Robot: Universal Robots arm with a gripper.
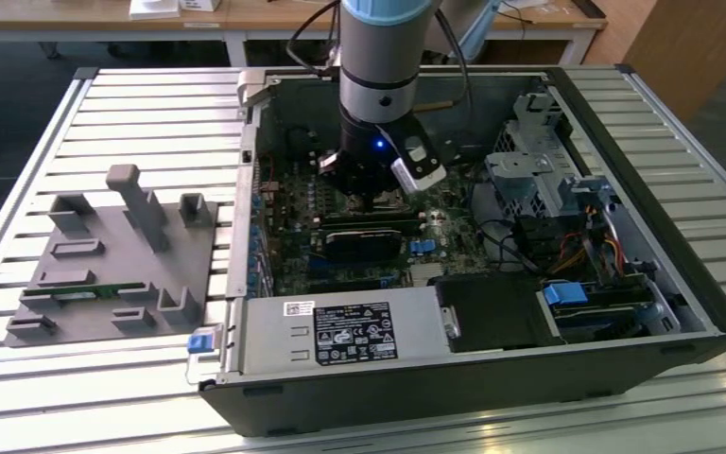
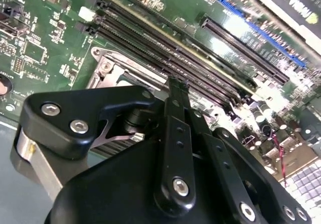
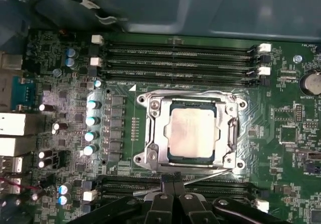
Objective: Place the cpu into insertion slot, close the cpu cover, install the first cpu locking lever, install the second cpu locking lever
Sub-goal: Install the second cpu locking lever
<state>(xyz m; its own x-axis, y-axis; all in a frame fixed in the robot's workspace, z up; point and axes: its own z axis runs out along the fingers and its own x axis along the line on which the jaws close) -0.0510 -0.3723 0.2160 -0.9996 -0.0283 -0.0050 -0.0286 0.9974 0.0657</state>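
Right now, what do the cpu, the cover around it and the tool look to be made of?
The cpu: dull silver-grey metal face, brushed and softly reflective. The cpu cover: thin bright sheet metal, likely steel, judging by its sharp glints and stamped edges. The tool: black links with silver screws, smooth and semi-gloss; whether coated metal or plastic, the look leaves open.

Stood near-vertical, arm (image 1: 382,66) reaching straight down with wrist lowest; gripper (image 3: 171,183) pointed downward, black fingers (image 2: 176,103) drawn tight together at the tips, linkage bars folded close in both wrist views
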